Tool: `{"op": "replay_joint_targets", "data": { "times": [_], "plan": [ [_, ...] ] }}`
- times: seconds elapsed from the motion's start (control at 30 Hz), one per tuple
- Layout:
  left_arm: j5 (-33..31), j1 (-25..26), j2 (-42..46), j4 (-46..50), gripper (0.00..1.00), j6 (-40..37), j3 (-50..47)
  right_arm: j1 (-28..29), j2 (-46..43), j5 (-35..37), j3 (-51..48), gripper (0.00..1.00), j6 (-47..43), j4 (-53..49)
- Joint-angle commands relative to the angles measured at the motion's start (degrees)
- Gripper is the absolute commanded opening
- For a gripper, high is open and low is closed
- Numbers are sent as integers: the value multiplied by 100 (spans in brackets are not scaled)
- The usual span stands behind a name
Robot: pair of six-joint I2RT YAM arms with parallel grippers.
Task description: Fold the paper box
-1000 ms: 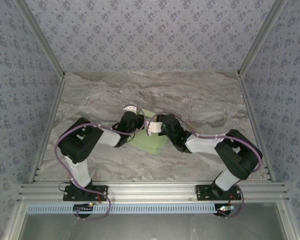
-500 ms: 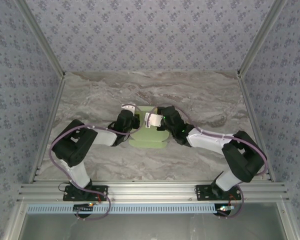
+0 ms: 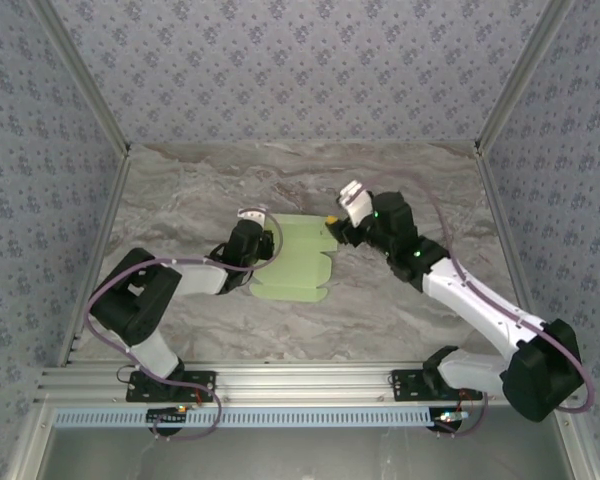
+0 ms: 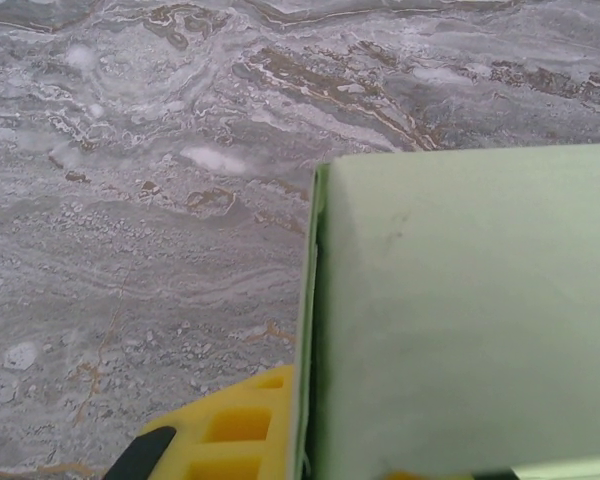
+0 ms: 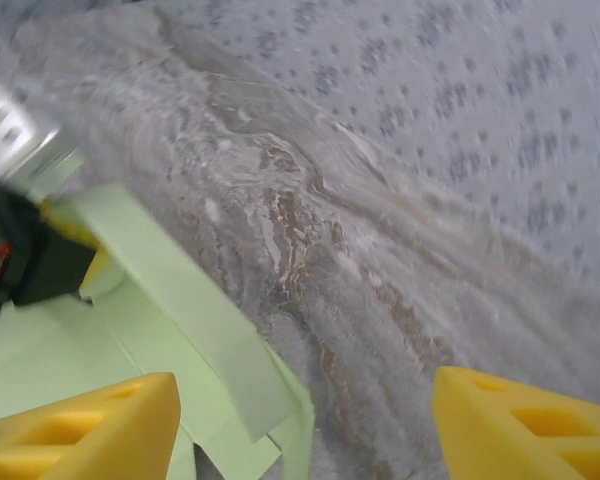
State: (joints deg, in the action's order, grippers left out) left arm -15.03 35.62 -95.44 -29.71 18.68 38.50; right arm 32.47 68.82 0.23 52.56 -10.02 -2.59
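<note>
Grey marbled tabletop (image 3: 280, 180) with brown and white veins, matte. Light is soft and even, shadows faint. Three walls box it in: back wall (image 3: 300, 70), left wall (image 3: 30, 200), right wall (image 3: 570, 170), all blue-grey with a small darker floral print. Silver aluminium posts (image 3: 83, 80) slant up from the back corners. Aluminium rails (image 3: 310, 382) run along the near edge, with a white slotted strip (image 3: 300, 415) just below. Plain grey surface (image 3: 300, 450) under that.
</note>
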Motion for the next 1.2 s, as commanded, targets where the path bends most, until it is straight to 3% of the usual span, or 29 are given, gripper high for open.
{"op": "replay_joint_targets", "data": {
  "times": [0.0,0.27,0.53,1.17],
  "plan": [
    [-57,0,227,106,4,33,-52,-15,570,-438,745,67,1828,-1234],
    [-167,-1,265,160,4,47,-29,268,1662,-655,1742,64,2519,-1873],
    [-231,12,280,167,4,83,-27,234,2242,-740,1787,62,3047,-1766],
    [-218,45,244,81,4,79,-88,-36,2480,-1395,994,58,4734,203]
  ]
}}
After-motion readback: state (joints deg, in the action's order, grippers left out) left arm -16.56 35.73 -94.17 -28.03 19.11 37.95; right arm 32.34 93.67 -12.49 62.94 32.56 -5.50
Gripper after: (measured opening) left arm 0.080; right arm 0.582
